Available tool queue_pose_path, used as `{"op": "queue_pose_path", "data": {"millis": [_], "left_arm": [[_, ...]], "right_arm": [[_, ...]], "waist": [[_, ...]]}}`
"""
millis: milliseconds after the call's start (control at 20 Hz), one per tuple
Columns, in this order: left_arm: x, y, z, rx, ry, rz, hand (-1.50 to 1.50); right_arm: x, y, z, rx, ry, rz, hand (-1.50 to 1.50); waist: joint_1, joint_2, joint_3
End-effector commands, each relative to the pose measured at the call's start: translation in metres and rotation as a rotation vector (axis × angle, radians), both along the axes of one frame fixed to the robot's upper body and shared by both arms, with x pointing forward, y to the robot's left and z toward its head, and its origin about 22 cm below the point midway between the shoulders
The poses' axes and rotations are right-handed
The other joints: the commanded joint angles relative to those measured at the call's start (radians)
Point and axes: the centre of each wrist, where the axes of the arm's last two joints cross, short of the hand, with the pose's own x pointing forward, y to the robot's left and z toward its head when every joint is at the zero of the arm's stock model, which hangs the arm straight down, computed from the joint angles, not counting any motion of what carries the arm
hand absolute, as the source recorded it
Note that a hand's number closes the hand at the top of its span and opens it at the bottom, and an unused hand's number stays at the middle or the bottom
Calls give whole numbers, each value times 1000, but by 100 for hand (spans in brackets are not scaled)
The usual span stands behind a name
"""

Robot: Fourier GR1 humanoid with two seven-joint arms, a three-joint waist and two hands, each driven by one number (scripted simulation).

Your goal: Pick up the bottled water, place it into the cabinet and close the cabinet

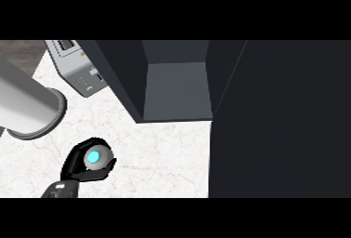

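One black hand (pixel 87 163) is showing, low at the view's left, and it is the robot's left hand; its fingers and thumb are curling round one small bottled water (pixel 94 156), seen from above as a pale grey round top with a glowing blue centre. The hand is hiding the body of the bottled water, so only that top is showing, above the white marbled tabletop (pixel 158 148). The grey forearm behind the hand is being cut off by the lower edge. The right hand is not appearing anywhere.

Further up at the left, one large grey cylinder (pixel 27 104) is standing upright on the tabletop, its far part running out of view, and what it belongs to is hard to make out. Beyond it, one grey boxy appliance (pixel 79 65) is sitting at the top left, partly cut off by the upper edge and partly hidden behind the cabinet.

One dark cabinet (pixel 175 93) is standing open at the top centre, its grey interior showing. One broad black panel (pixel 281 121), apparently its door, is filling the right side and covering the tabletop there.
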Motion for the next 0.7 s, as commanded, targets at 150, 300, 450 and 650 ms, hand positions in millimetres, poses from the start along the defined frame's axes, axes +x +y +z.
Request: {"op": "queue_pose_path", "data": {"millis": [150,300,450,650], "left_arm": [[-15,-58,-21,32,-95,61,150],[-15,-74,-23,-11,-87,44,150],[-3,-90,-14,-25,-99,11,150],[20,-106,1,-83,-76,-35,150]], "right_arm": [[-8,-5,31,-27,-35,-26,-150],[-3,1,28,-35,-46,-21,-150],[-8,-7,37,-33,-31,-23,-150],[-10,0,31,-22,-19,-10,-150]], "waist": [[18,0,-3],[22,0,-3],[24,-2,-2],[15,-3,-3]]}}
